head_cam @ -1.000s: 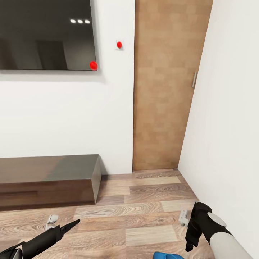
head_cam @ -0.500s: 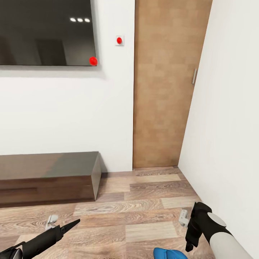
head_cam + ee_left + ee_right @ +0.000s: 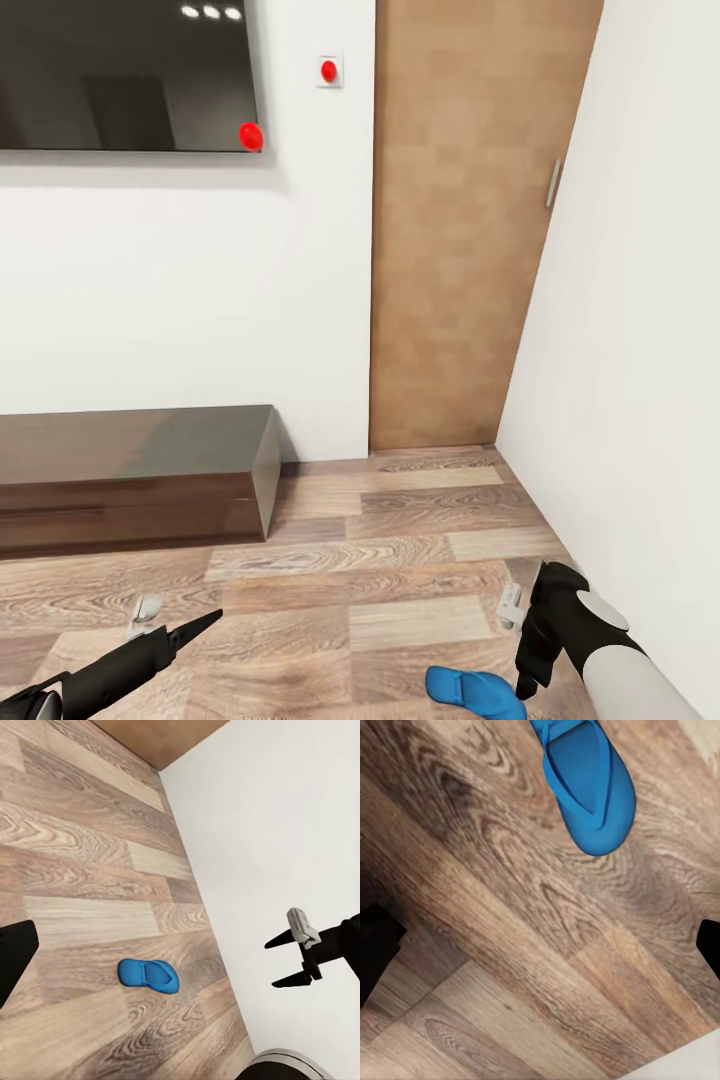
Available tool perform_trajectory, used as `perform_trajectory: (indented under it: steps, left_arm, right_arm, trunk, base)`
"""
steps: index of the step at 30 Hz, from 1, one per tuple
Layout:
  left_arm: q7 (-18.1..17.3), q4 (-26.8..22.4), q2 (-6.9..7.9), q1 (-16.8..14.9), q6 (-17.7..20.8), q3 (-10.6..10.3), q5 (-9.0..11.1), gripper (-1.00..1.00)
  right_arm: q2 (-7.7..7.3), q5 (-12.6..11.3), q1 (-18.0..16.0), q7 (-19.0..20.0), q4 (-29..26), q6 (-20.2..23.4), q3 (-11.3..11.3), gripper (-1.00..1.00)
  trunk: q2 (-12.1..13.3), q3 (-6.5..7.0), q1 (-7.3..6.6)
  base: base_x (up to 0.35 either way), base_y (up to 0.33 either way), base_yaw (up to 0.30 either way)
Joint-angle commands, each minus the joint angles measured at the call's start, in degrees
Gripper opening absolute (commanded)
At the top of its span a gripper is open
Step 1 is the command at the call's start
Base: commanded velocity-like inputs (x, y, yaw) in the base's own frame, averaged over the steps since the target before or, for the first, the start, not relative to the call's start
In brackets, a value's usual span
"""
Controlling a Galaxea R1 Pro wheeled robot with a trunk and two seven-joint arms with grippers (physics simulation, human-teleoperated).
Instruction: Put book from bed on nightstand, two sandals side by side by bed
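Observation:
One bright blue sandal [image 3: 475,691] lies flat on the wood-plank floor at the bottom of the head view, close to the white wall on the right. My right gripper [image 3: 517,648] hangs open just right of it, above the floor and apart from it. In the right wrist view the sandal [image 3: 585,780] lies ahead of the spread fingers. The left wrist view has the sandal [image 3: 148,975] on the planks, with the open right gripper [image 3: 271,964] before the wall. My left gripper [image 3: 180,612] is open and empty at the lower left. The book, bed and nightstand are out of view.
A long low dark-brown cabinet [image 3: 130,480] stands against the white wall under a black screen [image 3: 120,75]. A closed wooden door [image 3: 460,230] fills the corner, with a red switch [image 3: 329,70] beside it. A white wall [image 3: 640,350] runs along the right. Bare planks lie between cabinet and door.
The whole picture has shifted as the camera moved, so more floor and more of the blue sandal show at the bottom. Both arms keep their places in the picture.

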Motion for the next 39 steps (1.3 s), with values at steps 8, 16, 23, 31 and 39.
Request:
perform_trajectory:
  steps: [8,16,23,31,39]
  left_arm:
    - [-0.1,0.0,0.03,0.0,0.5,0.0,0.2,1.0]
    - [-0.1,0.0,0.01,0.0,0.5,0.0,0.2,1.0]
    - [-0.1,0.0,0.03,0.0,0.5,0.0,0.2,1.0]
    - [-0.1,0.0,0.02,0.0,0.5,0.0,0.2,1.0]
    - [-0.1,0.0,0.03,0.0,0.5,0.0,0.2,1.0]
  right_arm:
    - [0.05,0.2,0.0,0.3,-0.1,0.3,-0.2,1.0]
    - [0.05,0.2,0.0,0.3,-0.1,0.3,-0.2,1.0]
    - [0.08,0.2,0.0,0.3,-0.1,0.3,-0.2,1.0]
    - [0.05,0.2,0.0,0.3,0.0,0.3,-0.2,1.0]
    - [0.06,0.2,0.0,0.3,0.0,0.3,-0.2,1.0]
  trunk:
    - [-0.1,-1.84,0.19]
    - [-0.2,-3.61,0.4]
    - [-0.3,-5.16,0.58]
    - [-0.4,-6.93,0.78]
    - [-0.6,-8.7,0.99]
  base:
    - [0.0,0.0,0.0]
    - [0.0,0.0,0.0]
    - [0.0,0.0,0.0]
    - [0.0,0.0,0.0]
    - [0.0,0.0,0.0]
